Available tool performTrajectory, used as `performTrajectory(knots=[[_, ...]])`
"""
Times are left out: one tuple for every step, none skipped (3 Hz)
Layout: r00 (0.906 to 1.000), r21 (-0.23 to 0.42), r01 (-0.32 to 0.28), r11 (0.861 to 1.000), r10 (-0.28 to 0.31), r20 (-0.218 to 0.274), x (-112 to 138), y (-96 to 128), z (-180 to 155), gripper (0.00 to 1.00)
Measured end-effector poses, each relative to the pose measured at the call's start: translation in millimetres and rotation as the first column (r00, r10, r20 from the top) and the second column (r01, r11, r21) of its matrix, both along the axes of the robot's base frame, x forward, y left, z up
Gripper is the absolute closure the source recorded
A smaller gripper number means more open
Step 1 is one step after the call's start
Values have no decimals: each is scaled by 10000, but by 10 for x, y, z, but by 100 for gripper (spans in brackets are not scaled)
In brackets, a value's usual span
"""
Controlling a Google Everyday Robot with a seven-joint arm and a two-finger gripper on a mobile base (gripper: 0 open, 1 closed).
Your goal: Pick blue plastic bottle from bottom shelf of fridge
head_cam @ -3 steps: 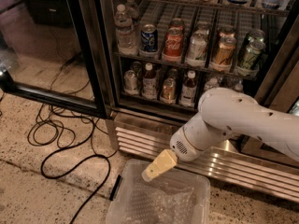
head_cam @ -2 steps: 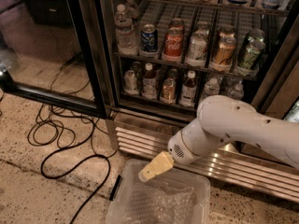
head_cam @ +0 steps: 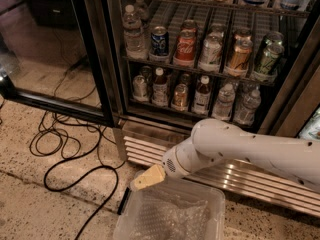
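Standing upright on the bottom shelf of the tall dark-framed fridge, the slim dark-bodied blue plastic bottle with its white screw cap has a golden metal can just beside it at 9 o'clock and a clear crinkled water bottle at 3 o'clock. Well below, at 7 o'clock from it, the tan-tipped gripper hangs outside the cabinet before the ribbed stainless grille, touching no drink; whether it is clenched or released cannot be told. A clear plastic bin sits at the gripper's 5 o'clock, and black cables loop at its 9 o'clock.
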State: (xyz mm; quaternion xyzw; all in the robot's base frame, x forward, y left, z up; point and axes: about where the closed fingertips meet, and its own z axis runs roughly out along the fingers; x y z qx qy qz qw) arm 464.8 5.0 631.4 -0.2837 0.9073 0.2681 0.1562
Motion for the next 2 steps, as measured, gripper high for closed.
performTrajectory(knots=[[10000, 0, 1, 10000, -1, 0, 0, 0, 0, 0], [9982, -53, 579, 9983, -578, 133, 78, 76, -143, 0]])
